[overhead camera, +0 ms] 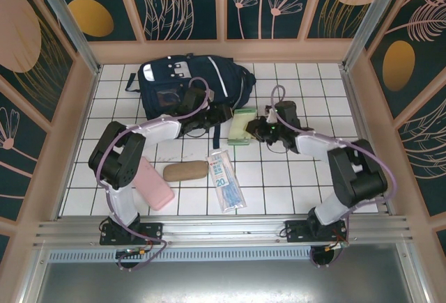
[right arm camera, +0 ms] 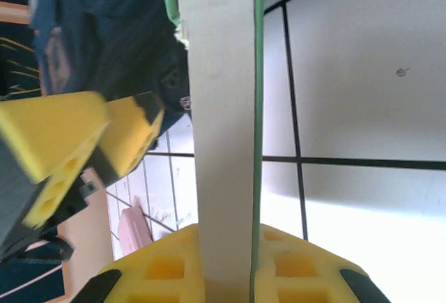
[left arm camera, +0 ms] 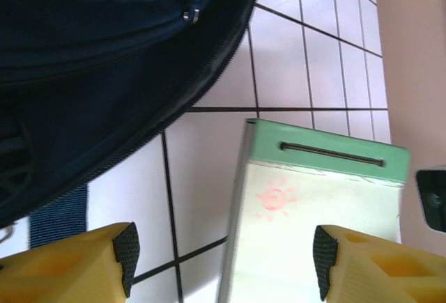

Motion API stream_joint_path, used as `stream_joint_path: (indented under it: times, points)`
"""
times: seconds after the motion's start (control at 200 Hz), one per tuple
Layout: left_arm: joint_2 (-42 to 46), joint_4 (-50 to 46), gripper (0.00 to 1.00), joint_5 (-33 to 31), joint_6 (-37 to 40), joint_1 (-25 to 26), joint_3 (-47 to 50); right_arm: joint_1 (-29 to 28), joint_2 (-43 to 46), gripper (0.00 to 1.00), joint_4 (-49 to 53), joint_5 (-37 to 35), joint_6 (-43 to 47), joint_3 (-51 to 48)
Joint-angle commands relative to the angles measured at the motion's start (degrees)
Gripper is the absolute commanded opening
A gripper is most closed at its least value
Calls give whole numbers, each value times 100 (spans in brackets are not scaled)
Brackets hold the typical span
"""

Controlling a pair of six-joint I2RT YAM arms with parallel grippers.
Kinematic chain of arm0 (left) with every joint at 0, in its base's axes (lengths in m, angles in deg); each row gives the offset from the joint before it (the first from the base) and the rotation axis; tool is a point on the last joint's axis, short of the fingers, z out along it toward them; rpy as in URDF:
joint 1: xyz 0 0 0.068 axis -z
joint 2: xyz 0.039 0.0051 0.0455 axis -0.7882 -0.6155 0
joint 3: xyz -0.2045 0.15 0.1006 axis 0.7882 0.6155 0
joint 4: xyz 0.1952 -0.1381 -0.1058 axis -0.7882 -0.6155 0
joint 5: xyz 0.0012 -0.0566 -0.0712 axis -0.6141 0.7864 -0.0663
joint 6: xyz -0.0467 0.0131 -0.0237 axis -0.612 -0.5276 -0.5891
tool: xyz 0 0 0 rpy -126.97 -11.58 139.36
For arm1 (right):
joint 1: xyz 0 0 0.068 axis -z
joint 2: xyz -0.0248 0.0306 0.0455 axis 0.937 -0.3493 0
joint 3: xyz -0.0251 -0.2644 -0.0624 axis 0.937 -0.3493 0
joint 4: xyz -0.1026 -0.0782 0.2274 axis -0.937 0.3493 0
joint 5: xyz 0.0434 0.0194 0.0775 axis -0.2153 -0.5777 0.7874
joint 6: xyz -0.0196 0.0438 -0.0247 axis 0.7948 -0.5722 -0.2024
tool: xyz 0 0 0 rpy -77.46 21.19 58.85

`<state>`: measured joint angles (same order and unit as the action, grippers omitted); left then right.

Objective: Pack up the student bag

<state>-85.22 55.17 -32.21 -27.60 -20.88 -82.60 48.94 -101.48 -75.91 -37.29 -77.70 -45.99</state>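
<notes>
Student bag (overhead camera: 188, 80) at 12 o'clock. Right end effector (overhead camera: 259, 129) clamps a green-topped notepad (overhead camera: 242, 125) (not yet bagged); left end effector (left arm camera: 223, 258) spread wide. Pink case (overhead camera: 155, 184), brown pouch (overhead camera: 185, 171), packet (overhead camera: 226, 177) lie unpacked at 7 o'clock.

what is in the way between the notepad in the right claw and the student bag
The left claw, open, sits at the student bag's near edge, just left of the notepad held by the right claw. Otherwise only bare white tile separates pad and bag.
</notes>
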Motion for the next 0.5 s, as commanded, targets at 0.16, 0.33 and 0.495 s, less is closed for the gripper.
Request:
stream_joint_path:
  times: [0.16,0.33,0.495]
  points:
    - [240,2087,71,1600,-1305,15,643,377,1288,0,-1409,807,-350,-826]
    - [134,4482,70,2161,-2869,14,1294,439,1287,0,-2141,1291,-994,-975]
    - [30,5662,62,2313,-3620,32,1472,472,1133,0,-2493,1479,-1314,-994]
